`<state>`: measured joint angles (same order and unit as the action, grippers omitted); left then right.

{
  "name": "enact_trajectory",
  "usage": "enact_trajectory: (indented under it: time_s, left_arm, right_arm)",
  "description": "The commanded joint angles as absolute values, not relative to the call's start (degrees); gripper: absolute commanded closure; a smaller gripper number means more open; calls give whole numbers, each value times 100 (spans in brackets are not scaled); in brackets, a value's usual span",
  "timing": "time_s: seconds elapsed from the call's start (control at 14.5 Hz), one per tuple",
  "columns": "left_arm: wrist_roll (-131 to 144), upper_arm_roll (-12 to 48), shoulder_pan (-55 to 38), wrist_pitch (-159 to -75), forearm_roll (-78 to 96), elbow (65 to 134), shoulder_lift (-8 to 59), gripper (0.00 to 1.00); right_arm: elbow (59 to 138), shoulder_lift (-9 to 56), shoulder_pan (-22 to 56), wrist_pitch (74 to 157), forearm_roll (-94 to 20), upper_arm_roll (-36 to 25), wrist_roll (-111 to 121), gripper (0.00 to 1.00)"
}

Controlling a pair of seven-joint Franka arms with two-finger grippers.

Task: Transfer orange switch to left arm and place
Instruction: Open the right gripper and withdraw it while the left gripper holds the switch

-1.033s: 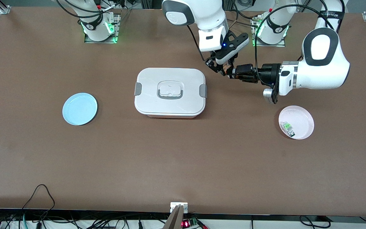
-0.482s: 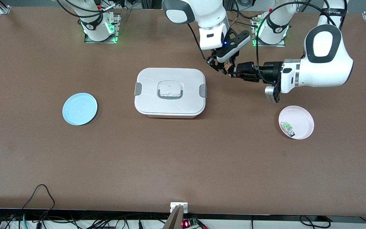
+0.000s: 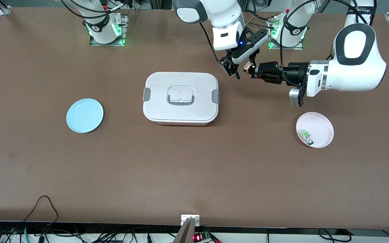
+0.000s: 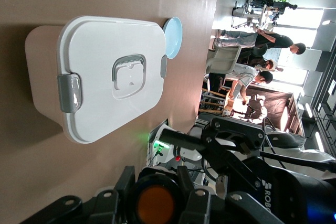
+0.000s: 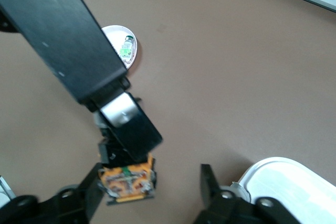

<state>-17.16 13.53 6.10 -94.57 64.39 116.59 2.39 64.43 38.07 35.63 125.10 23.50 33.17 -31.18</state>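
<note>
The orange switch hangs in the air between the box and the left arm's base. My left gripper is shut on it. In the left wrist view its round orange cap sits between the fingers. My right gripper is open beside it, over the table next to the box's corner. In the right wrist view the switch is close to one finger of the right gripper, with a wide gap to the other. The white box stands closed mid-table, also in the left wrist view.
A pink plate holding a small green-and-clear component lies toward the left arm's end, nearer the camera. A blue plate lies toward the right arm's end. The box's corner is just beside the right gripper.
Both grippers met at the switch earlier. The left gripper has since pulled back toward its own end with the switch, and the right gripper stands apart from it, open.
</note>
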Motion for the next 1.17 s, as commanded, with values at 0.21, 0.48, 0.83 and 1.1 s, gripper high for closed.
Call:
enact_trajectory:
  time_s: [0.21, 0.48, 0.83, 1.1]
  left_arm:
    - [-1687, 1020, 800, -9132, 5714, 11522, 141, 100]
    - [-1696, 862, 853, -9193, 4635, 11479, 167, 100]
    - [-1853, 686, 861, -9544, 3105, 11435, 281, 100]
    - [-2267, 580, 1055, -9782, 2366, 11443, 518, 100]
  right_arm:
    - [6328, 3779, 3568, 12209, 2391, 3366, -3217, 0]
    - [6337, 3656, 3498, 12041, 2320, 3340, -3199, 0]
    - [6398, 3648, 2990, 11604, 2320, 3296, -3164, 0]
    - [6740, 3359, 2410, 11031, 2294, 3313, -3190, 0]
